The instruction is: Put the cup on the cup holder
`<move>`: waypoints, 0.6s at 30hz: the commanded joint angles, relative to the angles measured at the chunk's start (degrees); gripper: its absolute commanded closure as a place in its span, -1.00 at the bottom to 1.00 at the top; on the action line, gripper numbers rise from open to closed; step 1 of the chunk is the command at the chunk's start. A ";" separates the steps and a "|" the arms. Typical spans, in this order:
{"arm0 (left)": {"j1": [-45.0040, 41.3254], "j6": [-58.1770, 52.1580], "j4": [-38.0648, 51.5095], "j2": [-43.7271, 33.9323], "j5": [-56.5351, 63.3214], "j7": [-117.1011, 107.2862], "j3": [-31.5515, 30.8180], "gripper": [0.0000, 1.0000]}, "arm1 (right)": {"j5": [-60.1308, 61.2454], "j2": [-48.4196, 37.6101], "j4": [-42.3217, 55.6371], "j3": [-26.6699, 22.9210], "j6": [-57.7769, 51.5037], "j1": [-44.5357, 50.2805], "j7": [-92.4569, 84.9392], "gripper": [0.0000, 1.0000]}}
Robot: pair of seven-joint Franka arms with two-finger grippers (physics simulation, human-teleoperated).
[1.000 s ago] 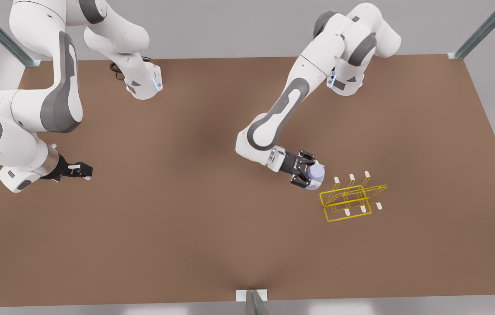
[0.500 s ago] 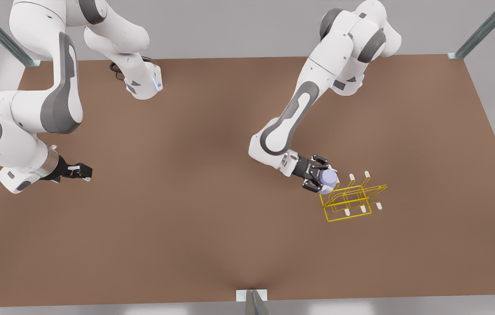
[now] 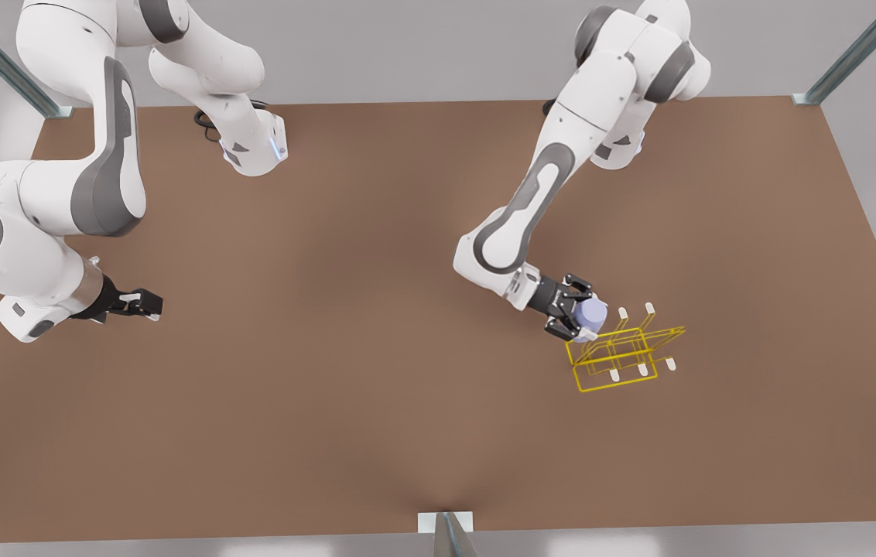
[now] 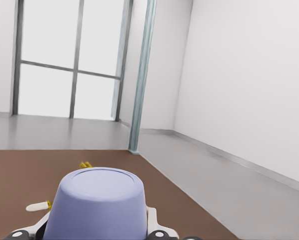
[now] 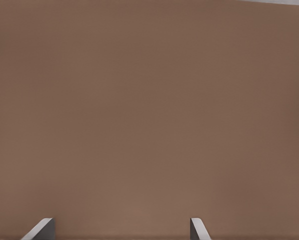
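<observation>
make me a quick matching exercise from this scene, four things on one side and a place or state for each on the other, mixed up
Things:
1. cup
2. cup holder
3. left gripper
4. right gripper

Places or states:
A. open above bare table, waiting
B. upside down, held over a corner prong
C. yellow wire, standing on the table
D. shut on the cup

Pairs: 1-B, 2-C, 3-D, 4-A
</observation>
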 commanded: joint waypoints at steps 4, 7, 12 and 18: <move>0.02 1.04 -0.52 -1.08 0.29 -1.60 -0.02 -0.56 | 0.04 -0.07 0.03 0.00 0.00 0.00 -0.03 -1.00; 0.81 1.13 -0.61 -1.16 0.73 -1.51 0.06 -0.56 | 0.04 -0.07 0.03 -0.08 0.00 0.00 -0.03 -1.00; 2.05 1.39 -1.31 -1.25 2.23 -1.69 0.06 -0.56 | -0.49 0.02 -0.06 -0.08 0.00 0.00 -0.12 -1.00; 2.57 2.71 -4.30 -3.01 3.11 -2.30 0.06 -0.56 | -2.51 1.25 0.99 0.00 -0.53 0.18 -0.47 -1.00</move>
